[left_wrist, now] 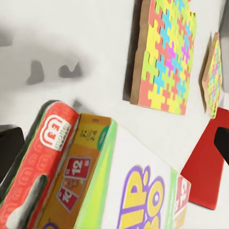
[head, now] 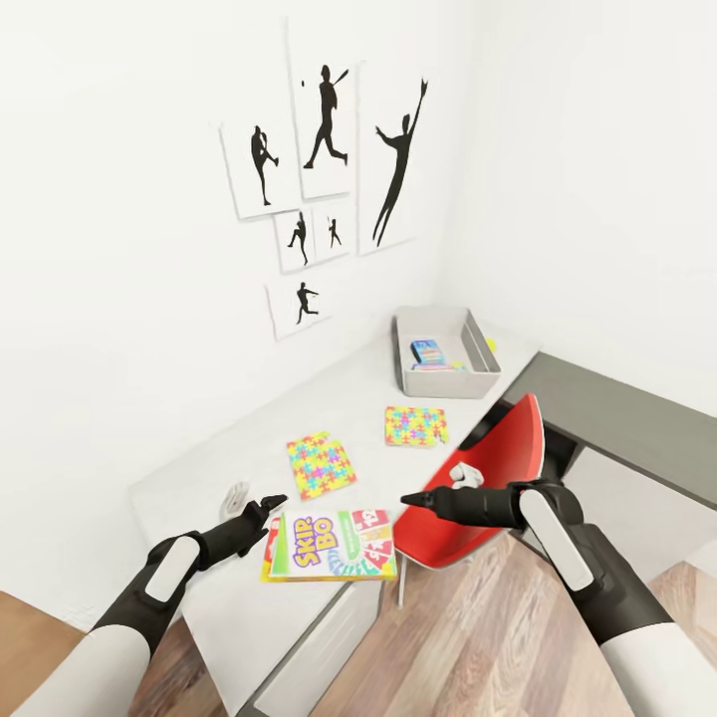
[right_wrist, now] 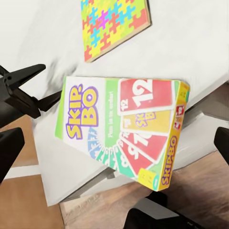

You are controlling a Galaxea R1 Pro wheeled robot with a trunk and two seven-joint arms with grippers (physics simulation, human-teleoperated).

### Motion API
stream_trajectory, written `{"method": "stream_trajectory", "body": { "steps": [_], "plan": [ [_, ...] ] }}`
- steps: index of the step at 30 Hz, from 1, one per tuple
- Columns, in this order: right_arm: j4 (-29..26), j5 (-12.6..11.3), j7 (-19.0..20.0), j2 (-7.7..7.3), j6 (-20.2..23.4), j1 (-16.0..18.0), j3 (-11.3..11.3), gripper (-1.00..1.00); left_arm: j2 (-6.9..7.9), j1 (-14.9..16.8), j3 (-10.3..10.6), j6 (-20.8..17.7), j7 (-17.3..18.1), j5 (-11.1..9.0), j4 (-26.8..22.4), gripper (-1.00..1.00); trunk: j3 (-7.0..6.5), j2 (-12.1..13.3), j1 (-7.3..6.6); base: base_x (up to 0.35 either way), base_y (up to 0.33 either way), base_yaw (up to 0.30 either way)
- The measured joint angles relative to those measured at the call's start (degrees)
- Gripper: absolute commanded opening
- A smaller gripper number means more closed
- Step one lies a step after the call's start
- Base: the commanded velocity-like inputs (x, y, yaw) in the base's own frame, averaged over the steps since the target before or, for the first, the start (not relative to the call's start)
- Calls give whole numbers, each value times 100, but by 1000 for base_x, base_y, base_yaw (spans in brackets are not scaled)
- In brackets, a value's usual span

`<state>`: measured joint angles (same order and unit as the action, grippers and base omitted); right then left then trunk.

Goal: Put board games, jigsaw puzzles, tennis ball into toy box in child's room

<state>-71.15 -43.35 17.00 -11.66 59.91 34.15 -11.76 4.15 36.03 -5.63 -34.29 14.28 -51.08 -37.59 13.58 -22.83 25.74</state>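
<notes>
I've got the Skip-Bo box (head: 332, 545) flat on the table (head: 249, 617) near its front edge. L gripper (head: 267, 503) at its left end, R gripper (head: 410, 498) just off its right end; can't tell either's jaws. Two jigsaw puzzles (head: 320, 463) lie farther back. Toy box (head: 445, 382) at the far end holds a small blue game (head: 427, 352).

We see the Skip-Bo box (head: 331, 546) in yellow-green with purple-edged yellow letters and red and orange numbered cards; two jigsaw puzzles (head: 320, 464) in pink, yellow, green, blue and orange pieces; a light-grey counter (head: 329, 408); a red chair (head: 493, 476); black silhouette prints (head: 324, 179) on white
</notes>
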Motion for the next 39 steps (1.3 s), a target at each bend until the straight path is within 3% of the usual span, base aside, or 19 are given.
{"method": "stream_trajectory", "body": {
  "steps": [12,16,23,29,33,39],
  "plan": [
    [58,-67,9,-9,0,-100,12,100,2,-1,-3,-1,-2,-9,-4,100,0,1,0,0,0,-105],
    [137,-281,17,-34,1,-144,37,100,2,-1,-2,0,-2,-14,-4,100,0,0,0,0,0,-22],
    [495,-953,30,-79,2,-158,64,100,2,-1,1,-4,1,-17,-1,100,0,1,0,0,0,-9],
    [951,-1209,80,-74,3,-118,60,100,7,-6,2,-8,9,-38,-3,100,0,1,0,0,0,-3],
    [1239,-1302,299,-74,5,-84,56,100,13,-10,-4,-11,19,-59,1,100,0,1,1,0,0,-1],
    [1634,-1332,1243,-170,9,-33,58,100,64,-41,-48,-30,93,-133,13,100,0,1,0,0,0,0]
  ]
}}
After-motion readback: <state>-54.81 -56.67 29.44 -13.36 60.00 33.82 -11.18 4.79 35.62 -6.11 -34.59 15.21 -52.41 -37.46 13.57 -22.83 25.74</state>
